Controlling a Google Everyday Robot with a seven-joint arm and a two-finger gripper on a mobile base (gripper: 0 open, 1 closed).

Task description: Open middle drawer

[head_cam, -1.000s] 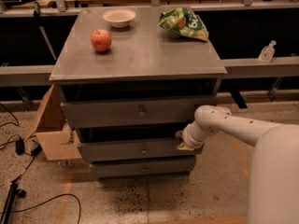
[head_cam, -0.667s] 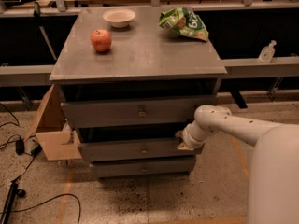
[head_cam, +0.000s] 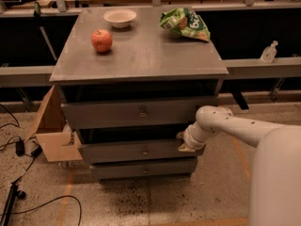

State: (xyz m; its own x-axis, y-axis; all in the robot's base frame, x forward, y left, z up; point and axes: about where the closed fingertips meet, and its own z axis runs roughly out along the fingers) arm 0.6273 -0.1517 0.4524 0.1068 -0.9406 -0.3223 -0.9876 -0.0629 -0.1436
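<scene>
Speckled floor point(head_cam: 141, 201) runs under the grey desk point(head_cam: 141, 60), whose top carries an apple point(head_cam: 101, 40), a bowl point(head_cam: 120, 18) and a green snack bag point(head_cam: 185, 24). Below the top are three drawer fronts. The middle drawer point(head_cam: 127, 151) lies between the tall upper one and the short lower one, with its small knob point(head_cam: 145, 151) at centre. My fingers point(head_cam: 186, 144) are at that drawer's right end, by its upper corner, well apart from the knob. I judge this the letting-go step: the front looks clearly out, so the pull is already done. Next I need to finish opening my fingers and move clear of the edge, without skewing the panel. My fingers are no longer clenched on the edge but opening, and the gap above the drawer is wide and dark.
</scene>
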